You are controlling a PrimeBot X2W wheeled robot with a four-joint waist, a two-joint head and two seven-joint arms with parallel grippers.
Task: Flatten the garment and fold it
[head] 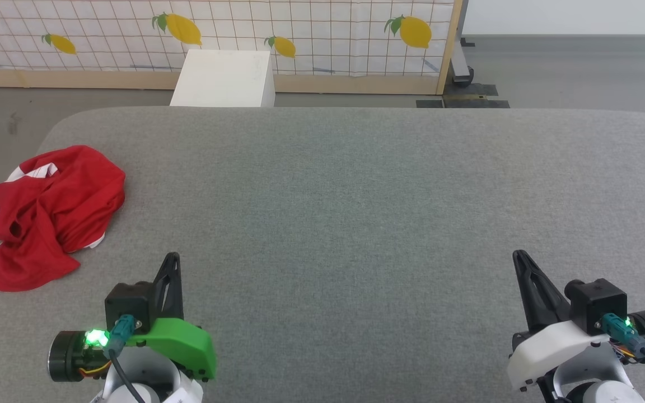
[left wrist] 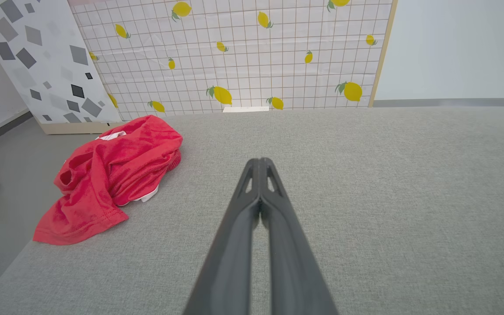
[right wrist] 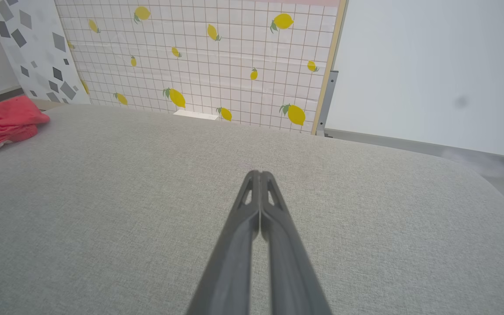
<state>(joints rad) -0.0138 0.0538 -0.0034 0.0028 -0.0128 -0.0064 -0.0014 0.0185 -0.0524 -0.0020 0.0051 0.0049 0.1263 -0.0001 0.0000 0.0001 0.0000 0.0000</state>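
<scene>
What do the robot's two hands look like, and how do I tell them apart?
Both have two long, dark, tapering fingers with slotted tips, a black box behind them and a teal plug with a black cable. The left gripper wears a bright green cover, the right gripper a white cover.

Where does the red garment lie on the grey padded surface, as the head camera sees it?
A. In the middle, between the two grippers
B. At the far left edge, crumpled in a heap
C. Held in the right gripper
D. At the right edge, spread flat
B: the red garment lies bunched at the left edge of the grey padded surface, ahead of the shut left gripper.
</scene>
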